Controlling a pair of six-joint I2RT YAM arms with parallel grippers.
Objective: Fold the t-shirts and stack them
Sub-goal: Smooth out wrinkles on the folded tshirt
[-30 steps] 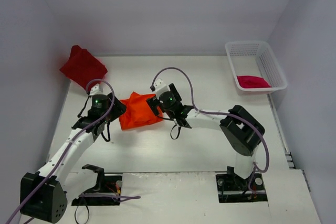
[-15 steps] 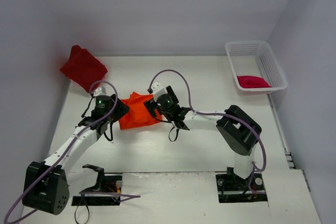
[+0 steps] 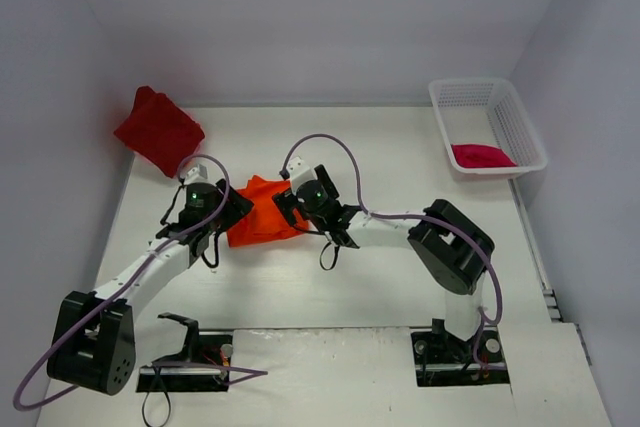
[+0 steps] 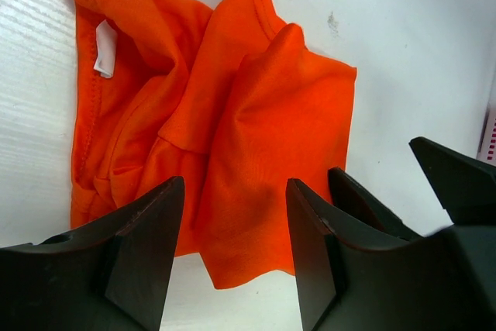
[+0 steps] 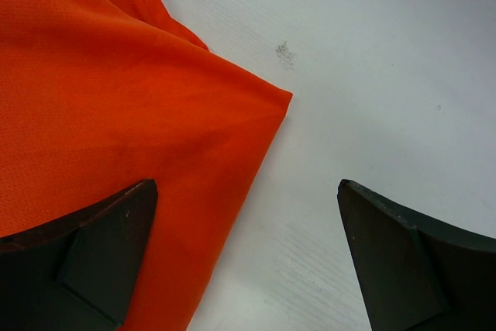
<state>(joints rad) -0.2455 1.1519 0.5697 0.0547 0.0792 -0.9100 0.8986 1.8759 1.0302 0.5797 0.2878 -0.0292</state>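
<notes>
**Both grippers open at the orange t-shirt in the middle of the desk**

The orange t-shirt (image 3: pixel 262 217) lies crumpled and partly folded on the white desk (image 3: pixel 390 147), a little left of the middle. The two arms meet over it, one from each side.

The left gripper (image 4: pixel 232 191) is at the left edge of the shirt. Its two fingers stand about half apart. In the left wrist view the orange cloth shows in the gap between them, lying on the desk, and it is not pinched. In this view the shirt has several loose folds, and a small white label (image 4: pixel 105 48) sits at the neck opening.

The right gripper (image 5: pixel 246 191) is at the right edge of the same shirt. Its fingers stand wide apart and hold nothing. One finger is over the orange cloth and the other is over the bare desk, with a corner of the shirt between them.

The dark red t-shirt (image 3: pixel 158 130) lies bunched at the far left corner of the desk, against the wall, close to the left gripper. The crimson-pink t-shirt (image 3: pixel 482 155) lies inside the white mesh basket (image 3: pixel 522 127) at the far right of the desk.
</notes>
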